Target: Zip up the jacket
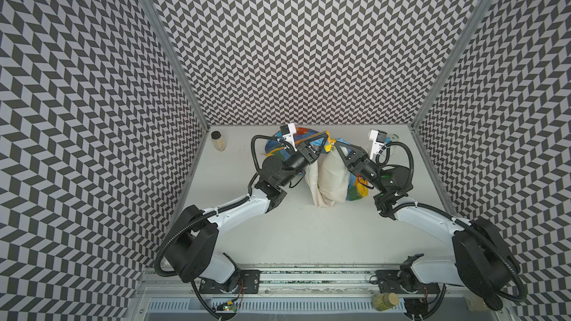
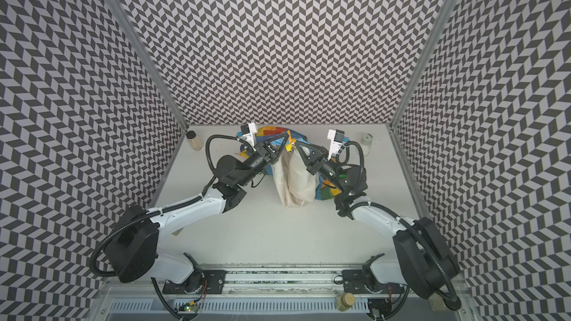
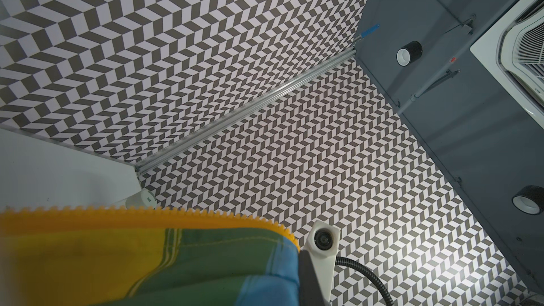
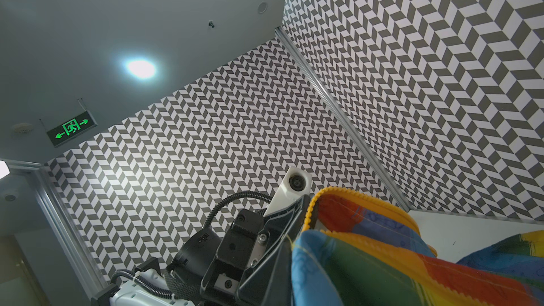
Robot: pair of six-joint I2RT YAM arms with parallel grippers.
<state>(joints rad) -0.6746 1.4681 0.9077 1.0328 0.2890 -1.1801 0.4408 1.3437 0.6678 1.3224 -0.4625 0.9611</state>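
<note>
The jacket [image 1: 332, 180] hangs above the rear middle of the table in both top views, cream lining [image 2: 298, 180] facing forward and rainbow stripes [image 1: 358, 191] showing behind it. My left gripper [image 1: 327, 142] and right gripper [image 1: 337, 145] meet at its top edge, each shut on the fabric beside the orange-yellow zipper strip [image 2: 290, 146]. In the left wrist view the toothed zipper strip [image 3: 147, 214] runs over yellow, green and blue cloth [image 3: 206, 260], which hides my own jaws. The right wrist view shows the jacket [image 4: 368, 266] against the left arm's black fingers [image 4: 272, 257].
A jar with a dark lid [image 1: 218, 141] stands at the table's rear left corner. A pale jar [image 2: 366, 142] stands at the rear right, behind the right arm. Another jar [image 1: 384, 301] lies on the front rail. Patterned walls close three sides.
</note>
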